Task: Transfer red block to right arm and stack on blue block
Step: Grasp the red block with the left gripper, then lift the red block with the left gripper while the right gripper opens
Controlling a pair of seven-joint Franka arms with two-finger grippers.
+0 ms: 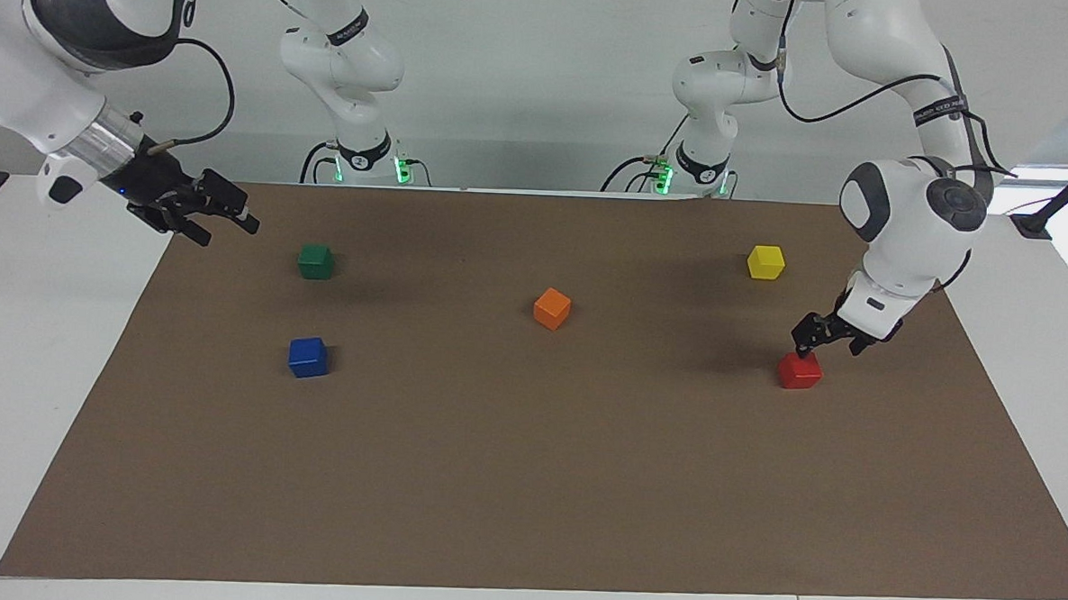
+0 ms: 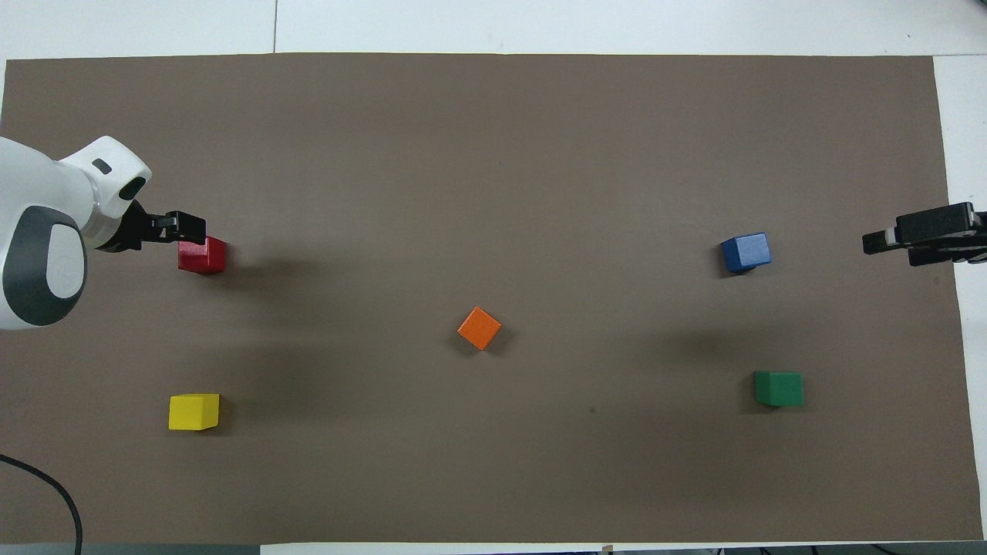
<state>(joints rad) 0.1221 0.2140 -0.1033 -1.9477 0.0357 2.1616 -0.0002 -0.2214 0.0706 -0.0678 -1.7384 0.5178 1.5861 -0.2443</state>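
Note:
The red block [image 1: 799, 370] [image 2: 202, 255] sits on the brown mat [image 1: 526, 480] toward the left arm's end. My left gripper [image 1: 831, 342] [image 2: 185, 228] is open and low, just above the block, slightly toward the left arm's end of it. One finger [image 1: 805, 341] is close over the block's top and the block is not between the fingers. The blue block [image 1: 308, 357] [image 2: 746, 252] sits toward the right arm's end. My right gripper [image 1: 224, 223] [image 2: 875, 242] waits open and empty in the air over the mat's edge at that end.
A green block [image 1: 316, 261] [image 2: 779, 388] lies nearer to the robots than the blue block. An orange block [image 1: 552, 308] [image 2: 479, 327] sits mid-mat, turned at an angle. A yellow block [image 1: 765, 261] [image 2: 193, 411] lies nearer to the robots than the red block.

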